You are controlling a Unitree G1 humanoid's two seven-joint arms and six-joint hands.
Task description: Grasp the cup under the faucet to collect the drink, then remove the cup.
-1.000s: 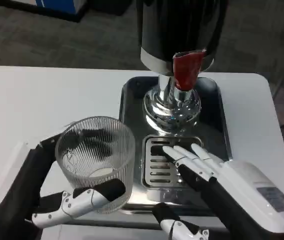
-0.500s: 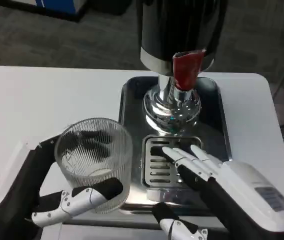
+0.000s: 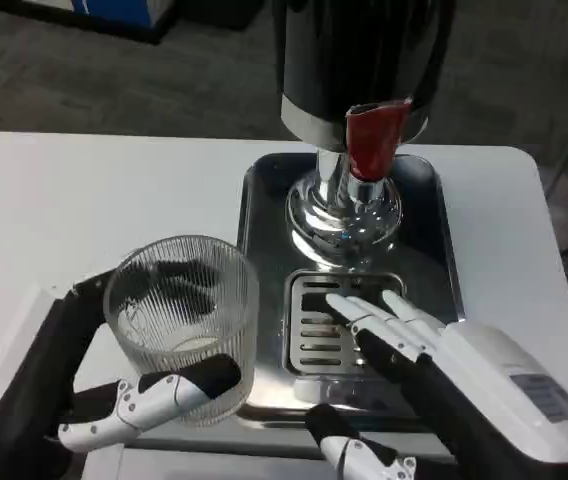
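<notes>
At the near left, the left robot hand (image 3: 114, 400) holds the cup (image 3: 182, 325): one white and black finger lies across the cup's near side and dark fingers show through the ribbed glass on its far side. The cup stands upright and looks empty. It is to the left of the drip grate (image 3: 316, 325), over the left rim of the metal tray (image 3: 446, 260), and not under the faucet (image 3: 372, 140). Whether its base touches the tray rim or the desk (image 3: 84, 200), I cannot tell.

At the near right, the right robot hand (image 3: 434, 355) holds nothing. Its fingers are straight, close together, and point to the far left, with the fingertips (image 3: 349, 305) over the grate. Its thumb shows at the near edge of the picture.

Farther, in the middle of the tray, stands the chrome foot of the dispenser (image 3: 344, 215). Above it is the dark body, with the red faucet on the front, tilted toward the near side. The space under the faucet, between the chrome foot and the grate, is open.

To the left of the tray there is a wide bare part of the white desk. To the right, only a narrow band of desk lies between the tray and the desk edge.
</notes>
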